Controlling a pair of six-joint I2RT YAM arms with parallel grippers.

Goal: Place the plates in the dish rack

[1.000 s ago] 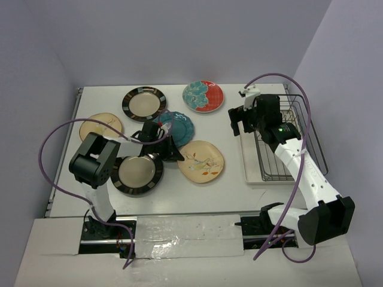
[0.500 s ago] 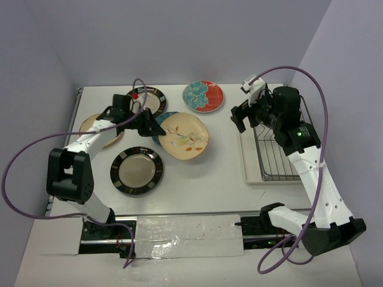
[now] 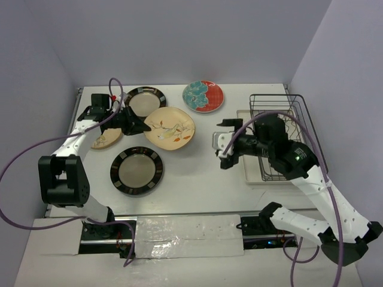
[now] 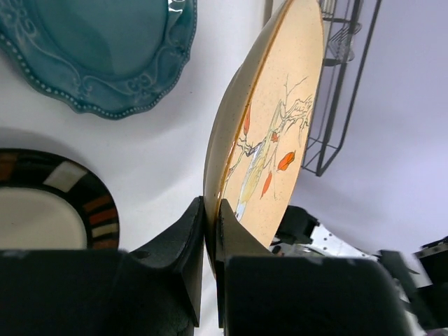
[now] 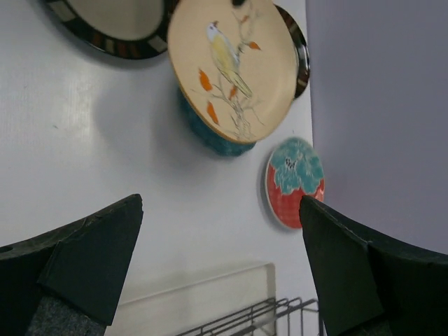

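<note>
- Nearest the arm bases, left of centre on the white table (image 3: 197, 179), a striped-rim plate (image 3: 136, 171), cream with black-brown bands, lies flat.
- Just beyond, the right gripper (image 3: 221, 143) hovers over bare table, just left of the dish rack (image 3: 272, 95). Its fingers are spread wide and hold nothing.
- Dark wire on a cream tray, the dish rack stands along the table's right edge.
- Left of centre, the left gripper (image 4: 211, 217) pinches the rim of a cream-tan bird plate (image 3: 170, 128) and holds it tilted above the table.
- Beneath the bird plate, a scalloped teal plate (image 4: 105, 49) lies flat.
- At far left, a tan plate (image 3: 103, 140) lies partly under the left arm (image 3: 72, 143).
- Farther back, a second striped plate (image 3: 140, 100) lies flat, its edge overlapped by the bird plate in the overhead view.
- Farthest back, a red plate (image 3: 203, 96) with teal flowers lies flat, apart from the others.
</note>
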